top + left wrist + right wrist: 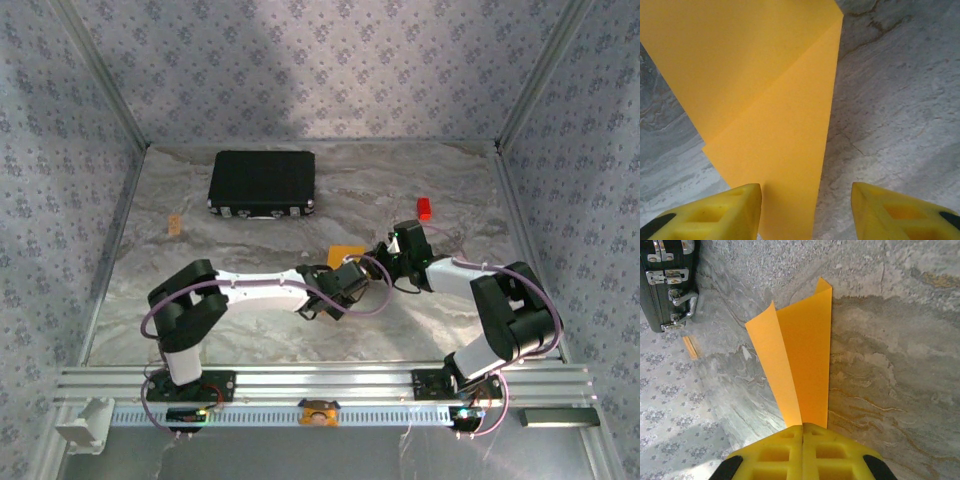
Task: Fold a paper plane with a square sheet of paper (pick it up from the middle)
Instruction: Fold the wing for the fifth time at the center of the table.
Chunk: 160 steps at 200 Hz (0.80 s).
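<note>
Two layers of the folded sheet of paper (805,360) run lengthwise away from my right gripper (802,432), which pinches its narrow end at the middle of the table (260,335); my left gripper (805,210) stands parted astride the strip, a fold crossing it diagonally; overhead, both grippers hide most of the sheet; the black case (665,280) is wholly in view.

In front of the black case (262,183), the square sheet of paper (345,251) is mostly covered from above. Left of the case, a tan scrap (175,225) is too small to identify.
</note>
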Available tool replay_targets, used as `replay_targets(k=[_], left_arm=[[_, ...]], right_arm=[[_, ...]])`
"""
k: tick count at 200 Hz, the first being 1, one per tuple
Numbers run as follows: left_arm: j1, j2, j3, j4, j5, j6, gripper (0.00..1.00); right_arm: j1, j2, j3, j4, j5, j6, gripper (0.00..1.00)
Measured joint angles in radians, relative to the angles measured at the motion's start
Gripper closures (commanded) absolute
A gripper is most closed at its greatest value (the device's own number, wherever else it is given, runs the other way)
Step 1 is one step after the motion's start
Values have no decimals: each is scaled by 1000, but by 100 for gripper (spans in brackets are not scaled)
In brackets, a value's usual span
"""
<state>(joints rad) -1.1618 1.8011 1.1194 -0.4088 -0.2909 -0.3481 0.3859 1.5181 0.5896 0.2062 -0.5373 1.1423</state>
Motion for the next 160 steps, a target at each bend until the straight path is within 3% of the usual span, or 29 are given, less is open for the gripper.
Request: replay_targets(k=[105, 160], left_arm=[[-11, 21, 10, -40, -69, -11, 78], [-11, 21, 10, -40, -70, -17, 79]], right_arm=[[1, 0, 0, 0, 6, 14, 100], [1, 0, 0, 0, 8, 16, 100]])
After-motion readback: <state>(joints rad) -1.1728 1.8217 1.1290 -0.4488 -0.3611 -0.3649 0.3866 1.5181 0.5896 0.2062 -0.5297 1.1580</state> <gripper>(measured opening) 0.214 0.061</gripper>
